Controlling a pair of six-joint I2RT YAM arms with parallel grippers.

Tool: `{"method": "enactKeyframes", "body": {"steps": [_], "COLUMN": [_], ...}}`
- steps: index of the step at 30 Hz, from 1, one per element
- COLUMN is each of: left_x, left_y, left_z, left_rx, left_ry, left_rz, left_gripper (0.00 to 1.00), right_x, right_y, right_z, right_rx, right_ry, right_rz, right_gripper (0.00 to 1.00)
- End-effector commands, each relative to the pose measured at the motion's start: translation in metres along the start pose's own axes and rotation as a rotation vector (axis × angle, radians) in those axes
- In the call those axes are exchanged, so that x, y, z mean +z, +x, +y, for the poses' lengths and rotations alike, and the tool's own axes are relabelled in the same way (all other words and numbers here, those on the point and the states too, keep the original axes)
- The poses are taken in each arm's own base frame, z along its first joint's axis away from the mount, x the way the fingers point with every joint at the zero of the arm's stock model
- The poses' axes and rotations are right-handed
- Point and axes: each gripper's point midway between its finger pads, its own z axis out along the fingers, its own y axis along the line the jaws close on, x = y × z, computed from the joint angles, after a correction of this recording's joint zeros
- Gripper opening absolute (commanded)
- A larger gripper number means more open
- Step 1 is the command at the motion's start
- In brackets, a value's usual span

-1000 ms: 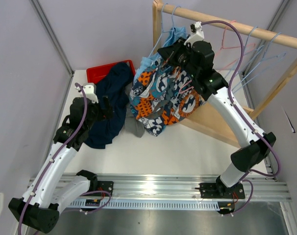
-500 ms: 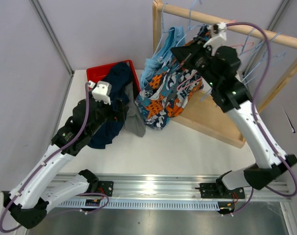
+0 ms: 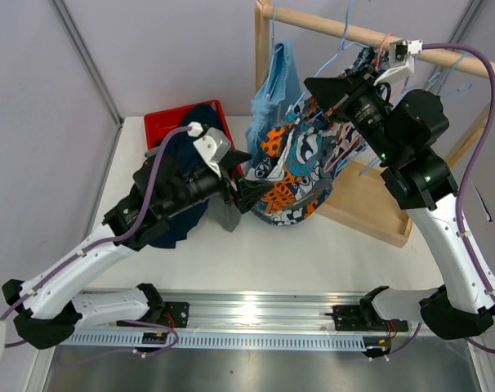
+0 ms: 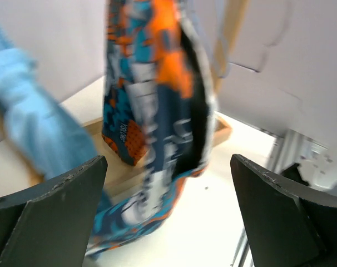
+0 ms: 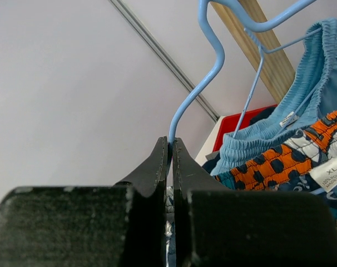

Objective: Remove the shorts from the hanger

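Note:
The orange, blue and white patterned shorts (image 3: 292,167) hang from a light blue wire hanger (image 5: 210,67), beside the light blue shorts (image 3: 278,75). My right gripper (image 3: 310,83) is shut on the hanger's wire (image 5: 169,142), below its hook and high by the wooden rail. My left gripper (image 3: 241,186) is open and empty, right at the patterned shorts' left lower edge. In the left wrist view the patterned shorts (image 4: 152,100) hang, blurred, ahead of the open fingers (image 4: 46,211). The navy shorts (image 3: 182,220) and a grey piece (image 3: 229,214) lie on the table.
A red bin (image 3: 167,122) sits at the back left, partly under the navy shorts. The wooden rack's rail (image 3: 313,24) carries several empty wire hangers (image 3: 443,77). Its wooden base (image 3: 370,204) lies on the table at the right.
My right gripper has lifted the hanger with the patterned shorts up and to the right. My left arm has swung right, from the navy shorts to the patterned shorts.

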Motion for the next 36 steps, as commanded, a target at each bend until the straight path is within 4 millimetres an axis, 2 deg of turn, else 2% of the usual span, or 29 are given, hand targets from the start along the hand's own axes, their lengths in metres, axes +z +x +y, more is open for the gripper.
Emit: {"method": "enactKeyframes", "body": {"steps": [1,5,7,8,9,12,13,15,17,20,21,22,23,24,25,26,28,29,30,31,33,34,36], "left_x": [0.003,0.012,0.016,0.019,0.024,0.033,0.038,0.042,0.047,0.043,0.042,0.035,0.031,0.027,0.022,0.009,-0.002,-0.015,-0.020,-0.025,-0.036,-0.039,-0.045], "left_y": [-0.028,-0.016,-0.019,-0.013,-0.010,-0.006,-0.002,-0.001,0.005,0.006,0.017,0.013,0.015,0.035,0.038,0.046,0.081,0.080,0.086,0.114,0.126,0.142,0.153], "left_z": [-0.032,-0.035,-0.036,-0.035,-0.033,-0.030,-0.028,-0.024,-0.020,-0.017,-0.015,-0.018,-0.029,-0.029,-0.035,-0.055,-0.059,-0.074,-0.079,-0.081,-0.089,-0.090,-0.094], "left_rx": [0.022,0.009,0.006,-0.004,-0.007,-0.014,-0.015,-0.019,-0.028,-0.030,-0.034,-0.032,-0.033,-0.035,-0.039,-0.045,-0.066,-0.082,-0.095,-0.114,-0.134,-0.143,-0.149], "left_ry": [0.165,0.190,0.193,0.191,0.187,0.171,0.165,0.146,0.121,0.077,0.058,0.056,0.077,0.052,0.054,0.103,0.065,0.100,0.102,0.096,0.099,0.094,0.086], "left_rz": [-0.106,-0.104,-0.133,-0.124,-0.117,-0.112,-0.107,-0.106,-0.091,-0.098,-0.078,-0.092,-0.090,-0.052,-0.051,-0.046,0.005,-0.009,-0.004,0.048,0.062,0.093,0.119], "left_gripper": [0.99,0.98,0.84,0.75,0.56,0.34,0.32,0.12,0.00,0.00,0.00,0.00,0.00,0.00,0.00,0.00,0.00,0.00,0.00,0.00,0.00,0.00,0.00], "right_x": [-0.008,-0.011,-0.011,-0.013,-0.013,-0.015,-0.017,-0.020,-0.023,-0.024,-0.024,-0.024,-0.024,-0.024,-0.025,-0.024,-0.024,-0.024,-0.023,-0.024,-0.024,-0.024,-0.025], "right_y": [-0.031,-0.032,-0.032,-0.033,-0.033,-0.032,-0.034,-0.033,-0.035,-0.036,-0.037,-0.038,-0.040,-0.042,-0.043,-0.045,-0.047,-0.048,-0.049,-0.050,-0.050,-0.051,-0.054], "right_z": [0.024,0.026,0.026,0.027,0.028,0.030,0.030,0.033,0.034,0.031,0.030,0.031,0.029,0.029,0.030,0.028,0.027,0.025,0.024,0.024,0.022,0.021,0.019], "right_rx": [-0.028,-0.021,-0.011,-0.007,-0.003,0.019,0.023,0.043,0.057,0.064,0.064,0.064,0.066,0.068,0.066,0.065,0.064,0.064,0.064,0.068,0.072,0.074,0.075], "right_ry": [-0.078,-0.082,-0.082,-0.085,-0.090,-0.098,-0.101,-0.117,-0.123,-0.118,-0.115,-0.117,-0.114,-0.116,-0.119,-0.113,-0.113,-0.106,-0.104,-0.104,-0.100,-0.098,-0.091], "right_rz": [-0.098,-0.099,-0.100,-0.100,-0.100,-0.095,-0.097,-0.092,-0.096,-0.097,-0.100,-0.104,-0.108,-0.112,-0.115,-0.121,-0.123,-0.126,-0.128,-0.131,-0.130,-0.134,-0.142], "right_gripper": [0.00,0.00,0.00,0.00,0.00,0.00,0.00,0.00,0.00,0.00,0.00,0.00,0.00,0.00,0.00,0.00,0.00,0.00,0.00,0.00,0.00,0.00,0.00]}}
